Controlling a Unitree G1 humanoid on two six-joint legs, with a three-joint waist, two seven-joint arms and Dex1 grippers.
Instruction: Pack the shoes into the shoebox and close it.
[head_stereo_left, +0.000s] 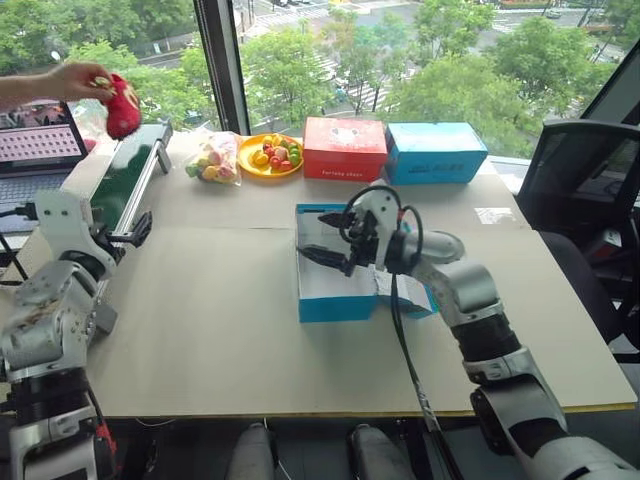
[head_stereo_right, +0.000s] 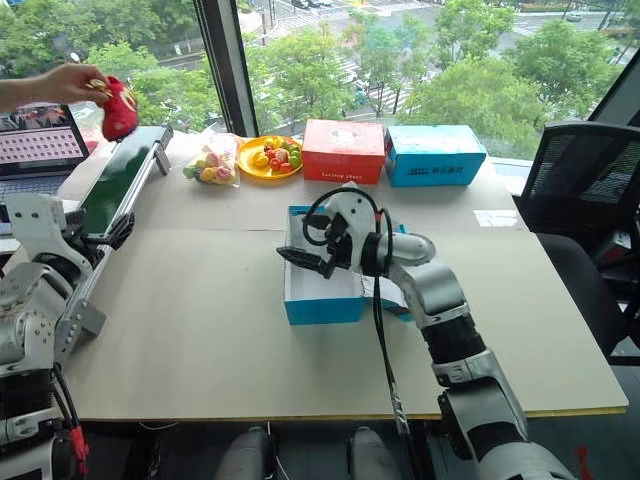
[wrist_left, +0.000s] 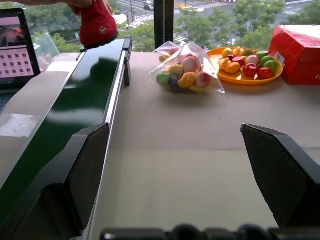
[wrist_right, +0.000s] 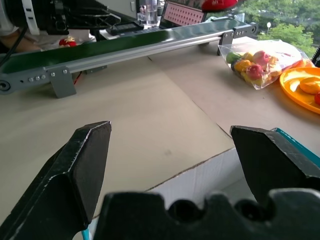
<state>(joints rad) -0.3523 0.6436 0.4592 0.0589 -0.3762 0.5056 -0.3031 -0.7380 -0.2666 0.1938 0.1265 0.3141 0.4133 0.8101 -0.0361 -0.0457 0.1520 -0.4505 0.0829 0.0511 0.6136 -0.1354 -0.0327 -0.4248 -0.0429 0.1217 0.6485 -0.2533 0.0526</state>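
On the tabletop (head_stereo_left: 220, 330) the blue shoebox (head_stereo_left: 335, 298) lies open at centre, the right claw (head_stereo_left: 335, 240) gaping above it. The left claw (head_stereo_left: 135, 232) gapes beside the conveyor (head_stereo_left: 125, 180). A person's hand (head_stereo_left: 75, 80) holds a red shoe (head_stereo_left: 122, 106) over the conveyor's far end.

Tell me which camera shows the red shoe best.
The left wrist view: the shoe is large there, above the belt's far end. Both eye views show it small in a person's hand; the right wrist view catches just a sliver.

The red box (head_stereo_left: 344, 149) carries small white lettering.
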